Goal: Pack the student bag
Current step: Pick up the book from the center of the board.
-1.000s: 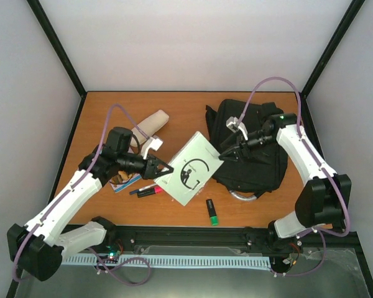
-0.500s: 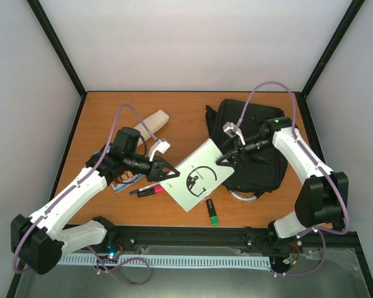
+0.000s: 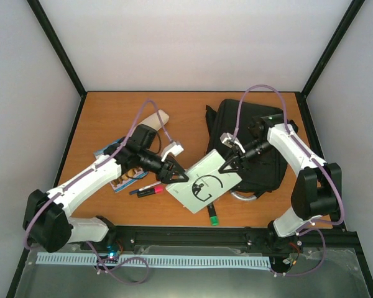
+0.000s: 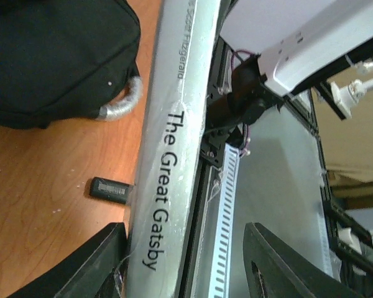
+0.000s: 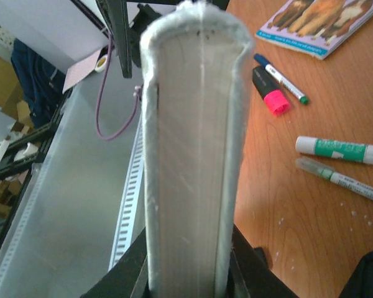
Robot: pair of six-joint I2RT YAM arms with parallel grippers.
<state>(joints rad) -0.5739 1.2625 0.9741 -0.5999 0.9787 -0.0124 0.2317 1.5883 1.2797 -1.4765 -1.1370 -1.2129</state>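
The student bag [image 3: 261, 139], a black backpack, lies at the back right of the table, and its grey handle [image 4: 121, 105] shows in the left wrist view. A pale green book, The Great Gatsby [image 3: 205, 184], hangs tilted between both arms, its right corner over the bag's front edge. My right gripper [image 3: 230, 166] is shut on the book's right edge, both fingers pressed on the covers [image 5: 189, 186]. My left gripper [image 3: 178, 176] stands open around the left end. The spine [image 4: 168, 155] rests against one finger [image 4: 96, 264]; the other finger [image 4: 280, 261] is well apart from it.
A cream pouch [image 3: 151, 120] lies at the back left. A picture book [image 3: 115, 172], a pink highlighter [image 3: 153, 190] and a pen [image 5: 281, 77] lie left of centre. A green-capped marker [image 3: 212, 213] lies near the front edge. A glue stick [image 5: 339, 150] lies on the wood.
My left gripper has opened and let go of the book. My right gripper has shut on its right edge. The book has moved to the right, toward the bag.
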